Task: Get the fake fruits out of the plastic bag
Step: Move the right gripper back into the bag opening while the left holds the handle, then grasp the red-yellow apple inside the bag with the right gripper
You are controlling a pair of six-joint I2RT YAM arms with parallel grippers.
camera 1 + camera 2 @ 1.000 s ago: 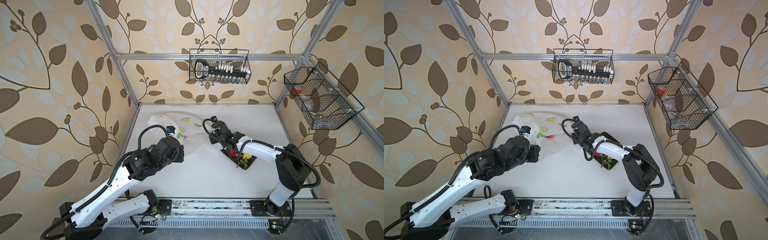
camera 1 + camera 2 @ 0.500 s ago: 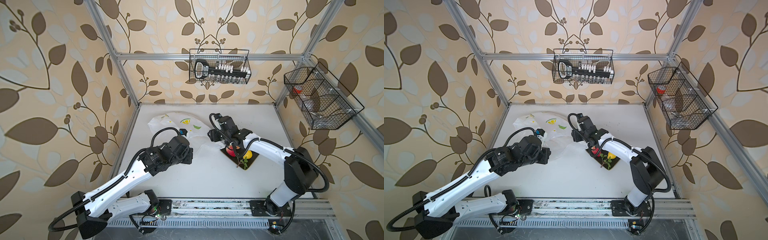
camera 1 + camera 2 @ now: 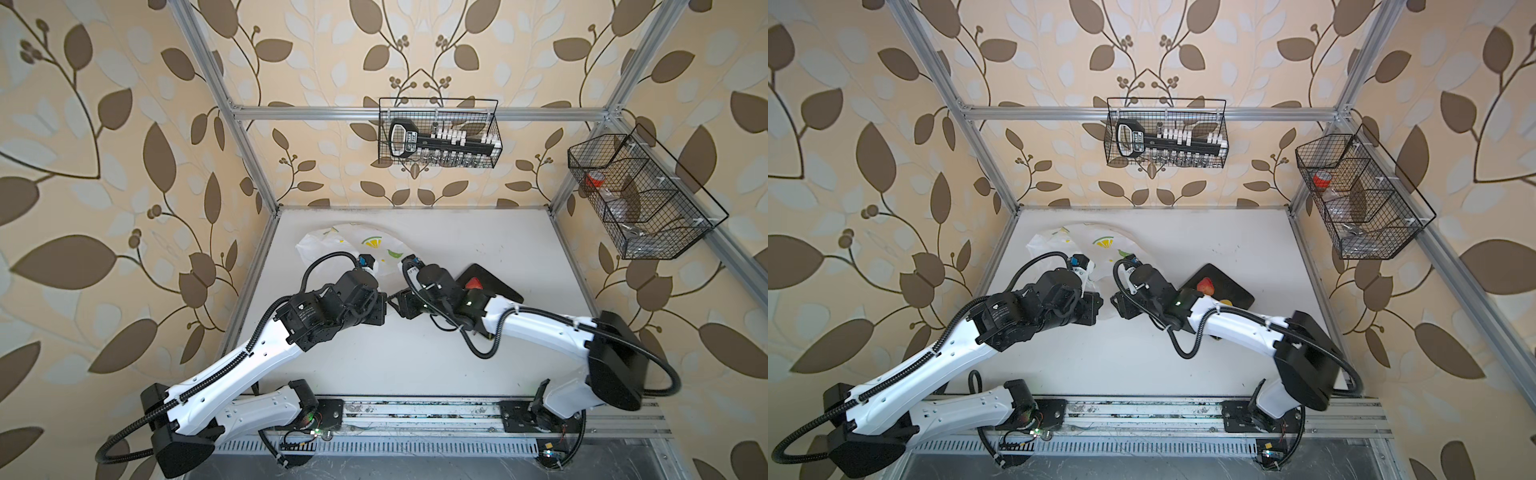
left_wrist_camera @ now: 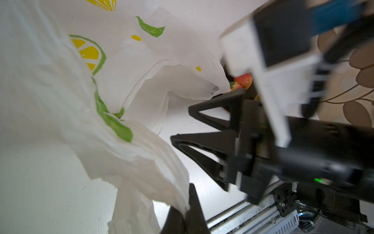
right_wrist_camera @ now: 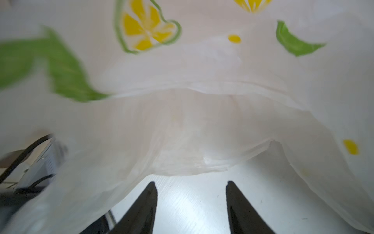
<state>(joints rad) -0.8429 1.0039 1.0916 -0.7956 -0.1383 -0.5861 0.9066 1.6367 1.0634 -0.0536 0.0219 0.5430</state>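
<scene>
left gripper (image 4: 185, 210) clenched on bag (image 4: 50, 91) rim, lower centre; lift it wide so released right gripper (image 5: 190, 183) enters low.

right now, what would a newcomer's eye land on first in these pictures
The white lemon-print plastic bag stands out first, bunched at the back left of the table with an edge pinched in the shut left gripper. The right gripper faces the bag's opening with its jaws open and empty. To the right, a red fake strawberry lies on a dark square plate.
</scene>
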